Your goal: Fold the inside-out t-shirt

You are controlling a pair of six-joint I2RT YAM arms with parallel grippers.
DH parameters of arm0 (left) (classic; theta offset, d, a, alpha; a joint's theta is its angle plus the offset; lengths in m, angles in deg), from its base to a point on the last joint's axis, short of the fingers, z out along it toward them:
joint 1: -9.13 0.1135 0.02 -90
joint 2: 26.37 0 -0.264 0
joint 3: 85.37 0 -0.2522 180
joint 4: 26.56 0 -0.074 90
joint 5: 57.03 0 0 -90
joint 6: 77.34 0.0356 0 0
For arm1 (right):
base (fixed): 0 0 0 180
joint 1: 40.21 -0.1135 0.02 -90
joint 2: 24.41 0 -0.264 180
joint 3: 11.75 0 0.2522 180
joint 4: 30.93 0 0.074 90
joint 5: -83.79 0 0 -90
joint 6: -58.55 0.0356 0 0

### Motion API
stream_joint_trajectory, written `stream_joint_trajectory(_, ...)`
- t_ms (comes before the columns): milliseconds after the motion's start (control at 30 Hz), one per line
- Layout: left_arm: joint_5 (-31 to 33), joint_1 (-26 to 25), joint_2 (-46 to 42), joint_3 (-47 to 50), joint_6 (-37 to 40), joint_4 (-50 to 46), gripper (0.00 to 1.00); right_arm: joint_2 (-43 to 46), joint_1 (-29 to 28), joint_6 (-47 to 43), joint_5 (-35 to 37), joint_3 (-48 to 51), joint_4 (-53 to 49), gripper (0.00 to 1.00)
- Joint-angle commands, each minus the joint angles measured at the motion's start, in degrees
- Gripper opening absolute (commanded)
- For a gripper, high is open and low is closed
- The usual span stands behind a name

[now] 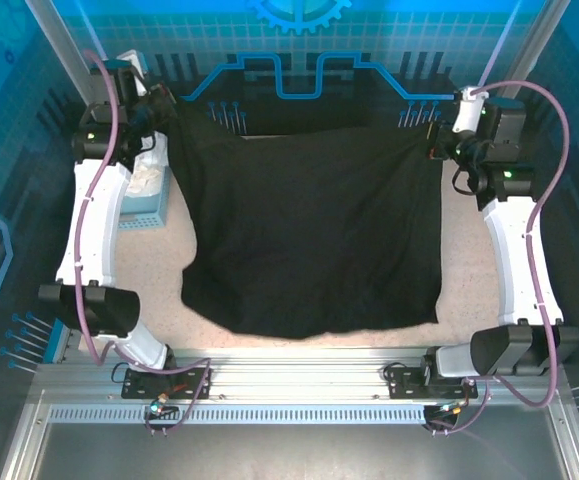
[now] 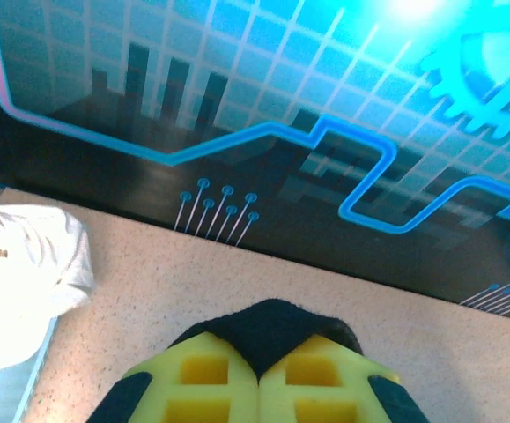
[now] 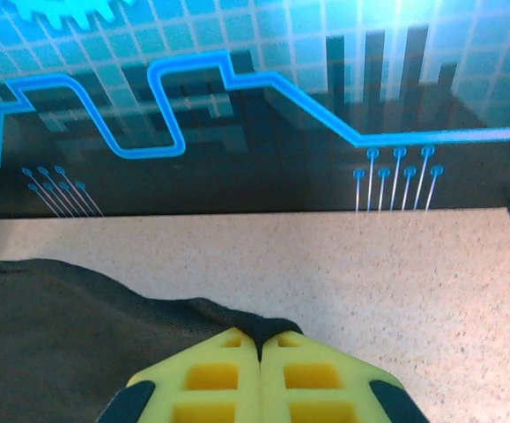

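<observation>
Left end effector (image 2: 259, 384) clamps t-shirt (image 1: 309, 240); white cloth (image 2: 21, 264) in bin (image 1: 141, 217).

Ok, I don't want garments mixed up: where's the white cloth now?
In the top view the white cloth lies in a pale blue bin at the left, between the left arm and the t-shirt.

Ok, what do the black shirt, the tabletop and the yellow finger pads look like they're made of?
The t-shirt: soft matte knit fabric, probably cotton; it drapes and wrinkles with no shine. The tabletop: hard, speckled beige, like stone-look laminate or composite; which one is unclear. The finger pads: yellow, matte, with moulded square recesses, likely foam or soft rubber.
</observation>
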Motion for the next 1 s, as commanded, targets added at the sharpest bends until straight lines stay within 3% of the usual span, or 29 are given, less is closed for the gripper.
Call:
stream_joint_trajectory(0,1.62,0.04,-9.85,-3.27,1.22,5.07,0.0,7.87,0.26,-2.65,0.76,-3.29,2.01,0.0)
stream_joint_trajectory(233,0.97,-0.09,-30.39,7.19,0.03,10.33,0.0,24.27,0.49,-4.09,4.2,-0.38,-2.41,0.0)
stream_joint_trajectory(467,-0.53,-0.09,-43.15,4.06,0.2,10.76,0.0,36.38,0.49,-4.86,7.16,-7.01,-8.09,0.0)
stream_joint_trajectory(667,-0.09,-0.07,-37.44,-5.44,3.32,8.47,0.0,35.71,0.48,-6.33,9.25,-13.96,-9.69,0.0)
stream_joint_trajectory(967,-0.83,-0.09,-13.94,-9.26,6.22,13.42,0.0,22.69,0.48,-8.35,9.36,-9.78,-2.62,0.0)
